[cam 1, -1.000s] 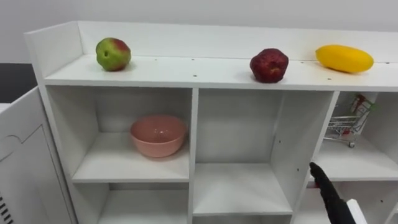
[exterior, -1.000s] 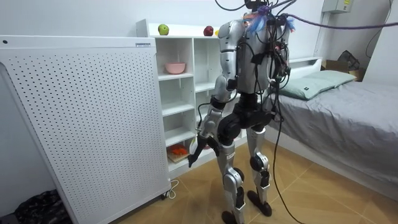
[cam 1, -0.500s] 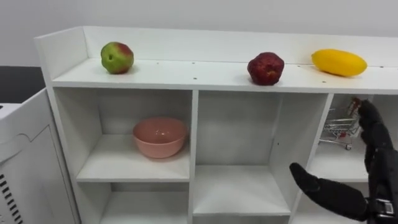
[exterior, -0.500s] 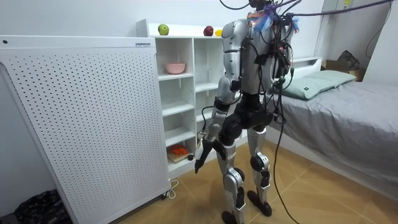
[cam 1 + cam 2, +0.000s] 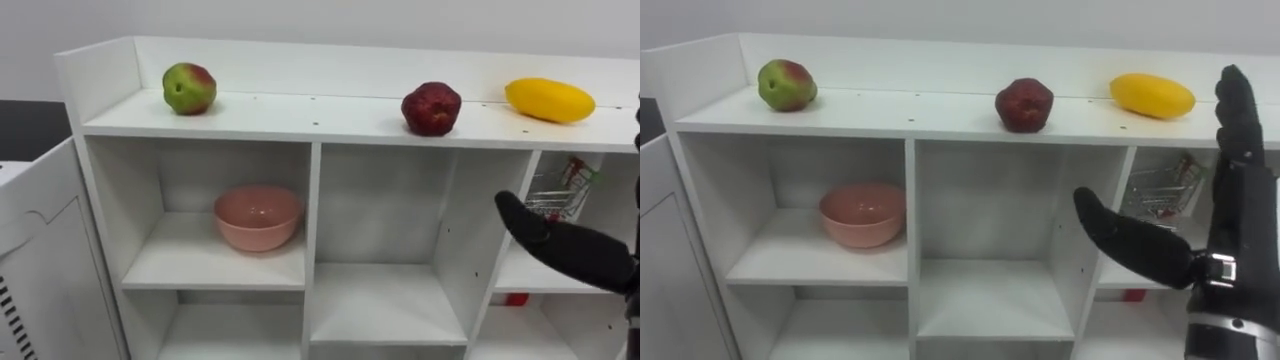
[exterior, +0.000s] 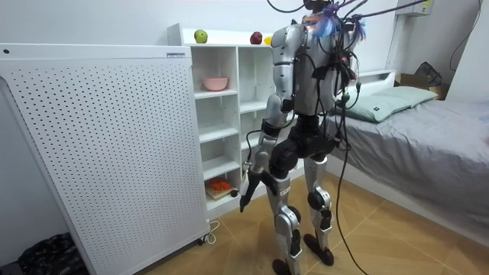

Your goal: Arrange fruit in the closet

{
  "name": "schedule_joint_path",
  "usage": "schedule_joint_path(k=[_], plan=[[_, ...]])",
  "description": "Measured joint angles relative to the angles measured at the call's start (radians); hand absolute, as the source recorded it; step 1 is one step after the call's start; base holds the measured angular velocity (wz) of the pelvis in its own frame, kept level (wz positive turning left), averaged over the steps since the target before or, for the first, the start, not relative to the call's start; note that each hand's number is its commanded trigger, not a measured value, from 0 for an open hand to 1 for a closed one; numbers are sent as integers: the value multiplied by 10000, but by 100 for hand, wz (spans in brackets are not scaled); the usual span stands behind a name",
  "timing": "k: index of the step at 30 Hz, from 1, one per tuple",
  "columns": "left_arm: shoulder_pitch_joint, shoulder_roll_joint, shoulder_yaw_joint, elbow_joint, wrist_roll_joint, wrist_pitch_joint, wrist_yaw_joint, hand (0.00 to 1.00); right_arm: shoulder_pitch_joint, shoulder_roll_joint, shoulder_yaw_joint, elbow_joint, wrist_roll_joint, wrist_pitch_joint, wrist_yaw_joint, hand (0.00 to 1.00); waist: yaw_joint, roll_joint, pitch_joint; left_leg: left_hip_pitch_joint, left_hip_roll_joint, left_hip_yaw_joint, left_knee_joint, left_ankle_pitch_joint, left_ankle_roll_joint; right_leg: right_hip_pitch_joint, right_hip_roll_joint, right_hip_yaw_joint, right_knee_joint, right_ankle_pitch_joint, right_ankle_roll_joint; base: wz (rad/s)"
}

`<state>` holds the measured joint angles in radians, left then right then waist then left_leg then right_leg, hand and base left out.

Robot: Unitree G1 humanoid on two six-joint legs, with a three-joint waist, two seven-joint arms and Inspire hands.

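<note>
Right robot hand (image 5: pixel 1238 200) stands spread and empty near the yellow fruit (image 5: pixel 1152 95), its long axis left-to-right atop the closet (image 5: pixel 930 115).

eye views: on head, close, facing closet (image 5: pixel 312 120) front, angled slightly down | room view: far off, oblique, closet left of frame centre | shared: closet top, apple (image 5: pixel 188 88), bowl (image 5: pixel 256 216)
</note>
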<state>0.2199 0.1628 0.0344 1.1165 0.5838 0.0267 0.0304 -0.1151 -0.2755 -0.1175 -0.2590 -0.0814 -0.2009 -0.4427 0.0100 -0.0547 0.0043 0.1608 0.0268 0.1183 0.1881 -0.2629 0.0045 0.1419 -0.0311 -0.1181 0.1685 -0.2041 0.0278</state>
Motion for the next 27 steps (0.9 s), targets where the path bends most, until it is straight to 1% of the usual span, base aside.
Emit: schedule_joint_path(k=[1,2,3,5,8,11,14,15,16,18,19,20,23,24,26,27], plan=[[-2,92,0,-8,1,-8,-37,0,-253,-118,-149,151,14,-1,-6,0,1,-101,17,-23,-3,-71,1,14,-3,2,-4,-74,1,0,0,14],[5,145,15,-23,95,-7,-45,0,-532,-236,-281,368,118,-9,-40,0,21,-191,6,-47,-3,-125,3,25,-5,5,-11,-195,1,0,0,12],[8,150,22,-29,179,-5,-48,0,-694,-311,-323,508,201,-8,-44,0,21,-200,6,-84,-2,-129,6,26,-6,4,-12,-223,1,1,-2,7],[-6,142,17,-84,194,-3,-153,0,-1272,-470,-448,816,526,49,-165,0,90,-243,-24,-111,-5,-142,24,26,-6,-5,-19,-238,0,3,-4,0],[-104,144,12,-98,186,100,-227,0,-1780,-544,-455,999,1022,59,-339,0,221,-251,-30,-104,-5,-150,25,27,-5,4,-19,-246,-1,3,-4,0],[-130,145,14,-170,185,177,-232,0,-1898,-554,-449,1112,1239,75,-332,0,310,-247,-30,-107,-6,-168,32,27,-5,10,-20,-280,0,3,-4,0],[-95,140,16,-296,194,297,-293,0,-2105,-572,-444,1487,1668,286,-127,0,412,-232,-25,-117,-4,-198,77,26,-5,2,-26,-338,8,3,-4,1],[-88,139,31,-446,235,364,-415,0,-2330,-617,-457,1800,1729,392,14,0,437,-232,-29,-163,-3,-208,108,27,-5,-32,-27,-348,10,10,-16,0],[-84,137,60,-592,427,366,-475,0,-2503,-683,-488,1947,1750,521,160,0,451,-201,-26,-249,-4,-249,162,26,-5,-66,-32,-399,6,19,-31,7],[-91,137,197,-743,475,378,-521,0,-2701,-786,-503,2143,1902,559,494,0,445,-148,-20,-299,-1,-308,187,30,-10,-139,-34,-470,6,27,-41,9],[-86,142,243,-803,482,407,-565,0,-2744,-817,-503,2161,2039,688,681,0,464,-122,-27,-305,5,-339,183,35,-20,-145,-25,-492,5,26,-42,7],[-83,142,242,-826,493,435,-577,0,-2747,-826,-503,2163,2159,731,776,0,489,-105,-36,-313,6,-362,179,38,-25,-141,-22,-508,3,26,-42,8],[-50,133,231,-980,505,684,-639,0,-2796,-905,-500,2552,3171,1102,1409,0,496,-108,-57,-374,13,-461,167,51,-38,-119,-31,-710,6,26,-42,9],[-46,133,229,-981,506,710,-639,0,-2797,-946,-499,2640,3438,1209,1508,0,498,-117,-60,-373,12,-481,160,52,-38,-117,-32,-750,11,26,-42,7],[96,133,230,-1123,515,788,-639,0,-2904,-1086,-500,3064,4166,1598,1872,0,503,-157,-69,-365,13,-500,140,53,-37,-117,-30,-766,16,26,-42,2],[165,133,230,-1192,518,788,-639,0,-3022,-1092,-500,3220,4313,1644,1964,0,485,-169,-67,-364,12,-500,130,53,-37,-120,-30,-763,15,26,-42,0]])
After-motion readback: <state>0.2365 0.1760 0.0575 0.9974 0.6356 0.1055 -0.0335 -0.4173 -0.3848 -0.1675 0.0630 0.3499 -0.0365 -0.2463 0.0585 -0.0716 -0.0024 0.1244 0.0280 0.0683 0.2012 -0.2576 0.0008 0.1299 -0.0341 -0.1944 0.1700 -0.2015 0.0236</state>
